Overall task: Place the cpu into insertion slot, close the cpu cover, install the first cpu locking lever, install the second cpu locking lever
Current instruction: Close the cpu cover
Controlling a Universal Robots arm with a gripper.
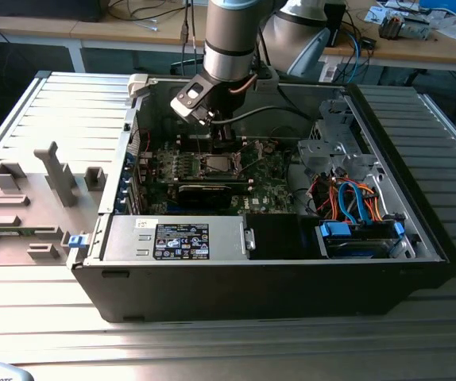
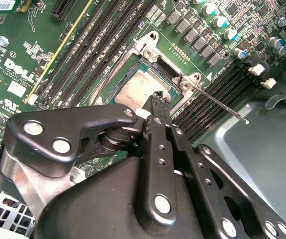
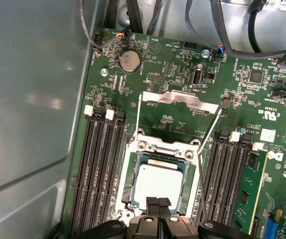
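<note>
The cpu (image 3: 160, 180) lies flat in the insertion slot (image 3: 129, 174) on the green motherboard, its silver-grey top facing up. It appears again as the cpu (image 2: 137, 89) in the second wrist view. The cpu cover (image 3: 185, 98) stands open, leaning back from its hinge. Two thin lever rods (image 3: 209, 128) run up beside it, unlatched, and one rod (image 2: 217, 102) sticks out past the socket. My gripper (image 3: 158, 201) is shut, its black tips together over the near edge of the cpu. In the exterior view the gripper (image 1: 216, 135) hangs just above the socket (image 1: 214, 165) inside the open computer case.
Long black memory slots (image 3: 100, 164) flank the socket on both sides. A grey case wall (image 3: 28, 99) rises beside the board. Black cables (image 3: 232, 45) cross beyond the socket. A power supply (image 1: 180, 238) and a drive bay (image 1: 359, 234) with blue and orange wires fill the case front.
</note>
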